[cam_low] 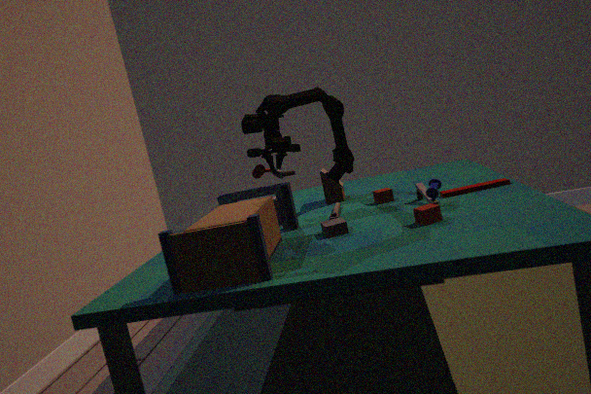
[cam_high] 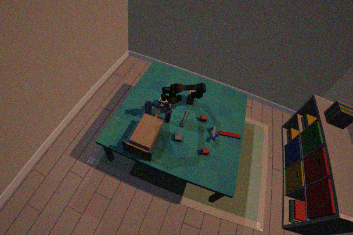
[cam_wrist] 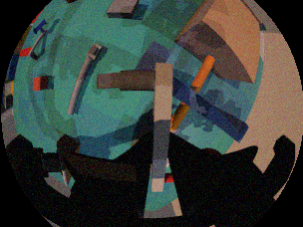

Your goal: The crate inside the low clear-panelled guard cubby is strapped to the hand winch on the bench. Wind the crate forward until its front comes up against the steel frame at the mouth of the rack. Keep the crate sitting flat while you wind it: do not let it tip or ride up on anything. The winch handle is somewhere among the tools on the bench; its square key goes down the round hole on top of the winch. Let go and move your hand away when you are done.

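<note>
My gripper [cam_low: 277, 164] [cam_wrist: 158, 135] is shut on the winch handle, a grey bar [cam_wrist: 162, 97] with a red knob [cam_low: 259, 171] and a brownish key shaft [cam_wrist: 127, 80] that points left in the wrist view. It holds the handle above the bench, near the white winch [cam_high: 165, 102]; the winch's top hole is not clear to see. The tan crate [cam_high: 147, 129] [cam_low: 233, 213] [cam_wrist: 231, 32] sits flat in the cubby. A gap shows between its front and the blue frame [cam_high: 148, 106] [cam_low: 292, 208] [cam_wrist: 226, 119]; the orange strap [cam_high: 158, 112] [cam_wrist: 203, 74] spans it.
On the green bench [cam_high: 223, 170] [cam_low: 486, 223] lie a grey tool [cam_high: 184, 119] [cam_wrist: 82, 82], a grey block [cam_high: 178, 137] [cam_low: 334, 228], two red blocks [cam_high: 204, 118] [cam_high: 205, 151], a blue-knobbed tool [cam_high: 215, 137] [cam_low: 433, 189] and a red bar [cam_high: 229, 134] [cam_low: 476, 188].
</note>
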You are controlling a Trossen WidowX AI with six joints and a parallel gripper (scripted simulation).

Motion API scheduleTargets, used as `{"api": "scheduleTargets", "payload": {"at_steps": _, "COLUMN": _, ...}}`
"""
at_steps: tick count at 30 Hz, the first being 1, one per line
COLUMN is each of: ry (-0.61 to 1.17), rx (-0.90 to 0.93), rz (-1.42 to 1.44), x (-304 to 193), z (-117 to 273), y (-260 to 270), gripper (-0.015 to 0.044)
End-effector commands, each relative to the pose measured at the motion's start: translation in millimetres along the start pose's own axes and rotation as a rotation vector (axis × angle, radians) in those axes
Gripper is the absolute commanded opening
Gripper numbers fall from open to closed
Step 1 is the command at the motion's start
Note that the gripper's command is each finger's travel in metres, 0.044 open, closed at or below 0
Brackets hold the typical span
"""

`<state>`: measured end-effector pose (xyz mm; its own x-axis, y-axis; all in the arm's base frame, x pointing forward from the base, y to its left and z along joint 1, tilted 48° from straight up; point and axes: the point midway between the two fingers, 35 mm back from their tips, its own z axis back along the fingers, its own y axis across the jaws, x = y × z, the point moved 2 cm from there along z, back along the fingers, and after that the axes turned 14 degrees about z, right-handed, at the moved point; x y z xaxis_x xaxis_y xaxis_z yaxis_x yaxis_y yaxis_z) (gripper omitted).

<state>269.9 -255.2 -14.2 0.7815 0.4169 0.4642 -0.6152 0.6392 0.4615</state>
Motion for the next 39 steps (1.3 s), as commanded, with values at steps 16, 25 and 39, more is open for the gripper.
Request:
{"api": "scheduleTargets", "payload": {"at_steps": 16, "ry": 0.002, "rx": 0.108, "rz": -0.925, "x": -139, "z": -33, "y": 22, "gripper": 0.0}}
{"api": "scheduleTargets", "payload": {"at_steps": 25, "ry": 0.018, "rx": 0.091, "rz": -0.922, "x": -139, "z": -34, "y": 23, "gripper": 0.0}}
{"api": "scheduleTargets", "payload": {"at_steps": 39, "ry": 0.185, "rx": -0.104, "rz": -0.896, "x": -134, "z": -35, "y": 25, "gripper": 0.0}}
